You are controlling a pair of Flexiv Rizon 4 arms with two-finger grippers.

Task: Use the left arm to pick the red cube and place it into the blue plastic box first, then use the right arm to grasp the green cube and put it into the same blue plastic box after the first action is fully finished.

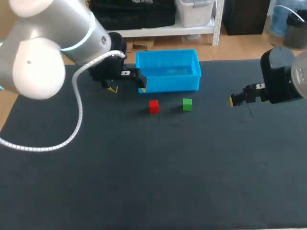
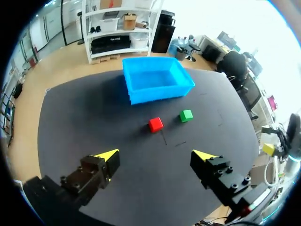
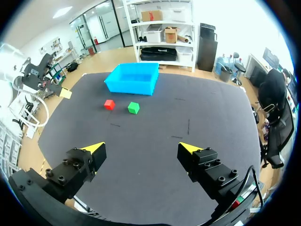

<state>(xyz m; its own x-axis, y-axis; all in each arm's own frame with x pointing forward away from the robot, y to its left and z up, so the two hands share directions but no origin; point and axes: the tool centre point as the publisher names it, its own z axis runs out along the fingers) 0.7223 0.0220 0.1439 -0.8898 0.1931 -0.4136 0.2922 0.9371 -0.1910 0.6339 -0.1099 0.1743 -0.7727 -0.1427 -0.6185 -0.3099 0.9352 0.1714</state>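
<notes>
I judge this to be the very first step: neither cube has been picked up, and the red cube (image 2: pixel 155 124) is the one to go for. It sits on the dark surface (image 1: pixel 158 172) just on the near side of the blue box (image 1: pixel 168 69), which stands by the far edge about midway along it. The green cube (image 2: pixel 186 115) is beside the red one, apart from it, on the side toward the right edge. My left gripper (image 2: pixel 155 155) hangs near the box's near-left corner with its fingers spread wide and nothing in them; from its wrist the red cube lies ahead, roughly centred between the tips. My right gripper (image 3: pixel 141 147) waits toward the right edge, fingers likewise apart and holding nothing, well clear of both cubes. Next I would bring the left fingers down astride the red cube, square to its faces, and close without nudging the green cube or the box wall. The surface is matte, with a few thin marks near the cubes. A white coiled cable (image 1: pixel 76 120) from the left arm loops over its left side.
</notes>
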